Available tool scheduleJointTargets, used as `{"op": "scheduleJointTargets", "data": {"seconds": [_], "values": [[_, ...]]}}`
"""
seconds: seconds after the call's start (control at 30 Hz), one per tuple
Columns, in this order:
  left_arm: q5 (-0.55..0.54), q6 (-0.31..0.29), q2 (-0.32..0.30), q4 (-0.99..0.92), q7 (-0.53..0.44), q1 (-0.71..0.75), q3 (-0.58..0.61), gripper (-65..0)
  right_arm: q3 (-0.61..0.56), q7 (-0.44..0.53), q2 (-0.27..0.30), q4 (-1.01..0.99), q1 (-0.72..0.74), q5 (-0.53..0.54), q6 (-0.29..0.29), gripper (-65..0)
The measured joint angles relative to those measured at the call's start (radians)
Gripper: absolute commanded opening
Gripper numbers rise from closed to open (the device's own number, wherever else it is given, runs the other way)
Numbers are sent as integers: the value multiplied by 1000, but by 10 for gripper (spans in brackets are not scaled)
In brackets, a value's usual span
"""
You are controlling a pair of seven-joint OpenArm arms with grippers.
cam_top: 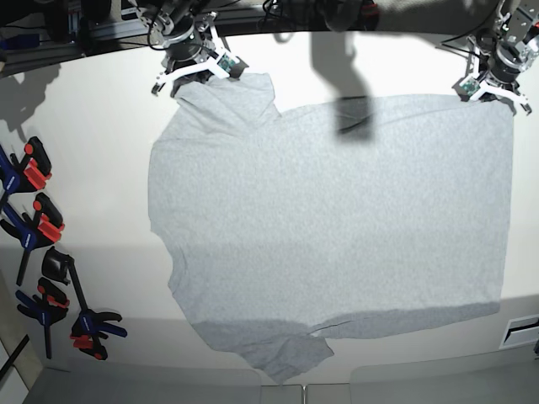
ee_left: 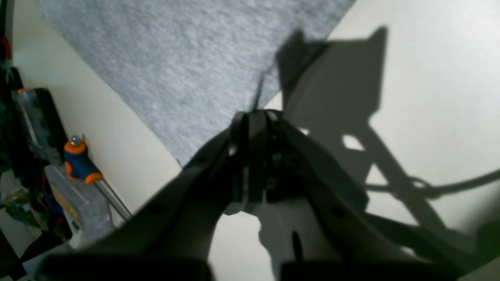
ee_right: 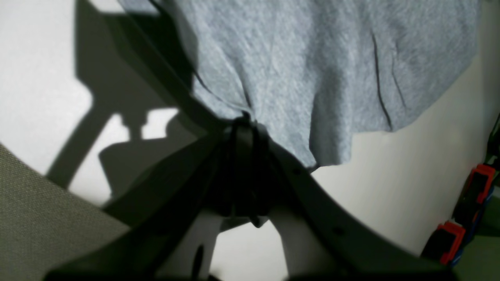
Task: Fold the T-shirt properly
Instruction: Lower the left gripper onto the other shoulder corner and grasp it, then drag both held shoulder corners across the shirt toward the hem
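Base view: large light heather-grey cotton T-shirt (cam_top: 337, 227) spread flat, plain side up, on white desk (cam_top: 101, 126). Right pincer (ee_right: 244, 117) pinching sleeve; left pincer (ee_left: 254, 114) pressed together at hem corner.

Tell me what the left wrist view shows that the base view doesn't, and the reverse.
Only the left wrist view shows an orange-and-blue screwdriver at the table edge and, close up, the left gripper shut at a corner of the T-shirt.

Only the base view shows the whole shirt spread flat, the right gripper at a sleeve, and clamps along one table edge.

Both show the grey shirt on the white table with the left gripper at its corner.
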Motion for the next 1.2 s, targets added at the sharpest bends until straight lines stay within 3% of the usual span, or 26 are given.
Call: {"op": "scheduleJointTargets", "data": {"seconds": [0.23, 0.57, 0.73, 0.83, 0.97, 1.03, 1.2], "values": [[0, -4, 0, 43, -5, 0, 0, -650, -2, -54, 0, 8, -7, -138, -33, -650], [-5, -13, 3, 43, -21, -91, 3, -650, -5, -45, 0, 24, 63, -132, -75, -650], [-4, -14, 3, 43, -20, -162, 6, -650, -6, -38, 0, 24, 143, -129, -149, -650], [-6, -12, 6, 43, -21, -204, 6, -650, -6, -16, 0, 24, 198, -127, -160, -650], [-16, -8, 6, 43, -22, -264, 6, -650, -6, 26, 0, 24, 283, 4, -161, -650], [-89, -7, 5, 42, -53, -285, 6, -650, -7, 55, -3, 23, 332, 91, -161, -650], [-169, -9, 18, 42, -64, -301, 6, -650, -6, 60, -85, -14, 457, 135, -164, -650]]}}
